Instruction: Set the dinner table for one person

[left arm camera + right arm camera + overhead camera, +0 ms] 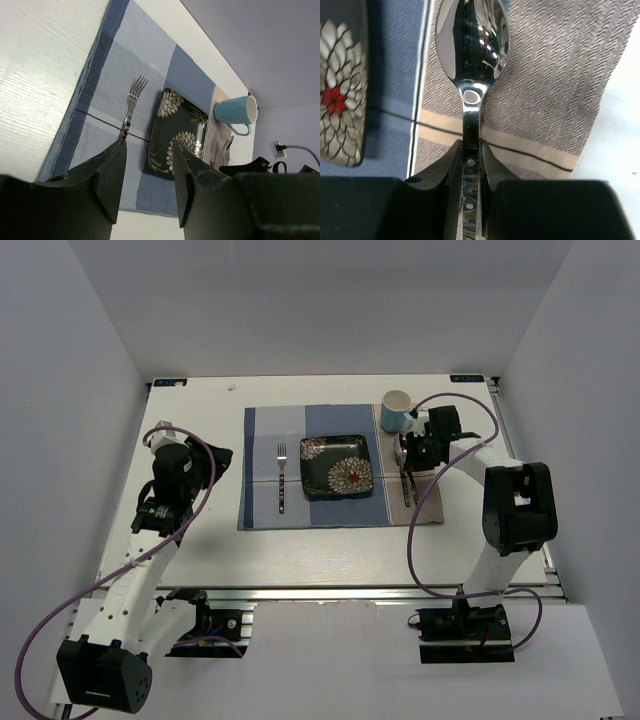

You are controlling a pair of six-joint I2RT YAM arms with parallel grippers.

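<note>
In the top view I see a checked placemat (265,440) at the centre of the frame, blue with a beige strip down its right side. A dark square plate (337,466) with white flowers sits on its middle. A fork (282,478) lies just left of the plate, apart from it, tines toward the top of the frame. A light blue mug (397,410) stands upright at the mat's upper right corner. In the right wrist view a shiny spoon (472,40) runs up mid-frame over the beige strip, bowl at the top. I can't tell whether it touches the cloth.
</note>
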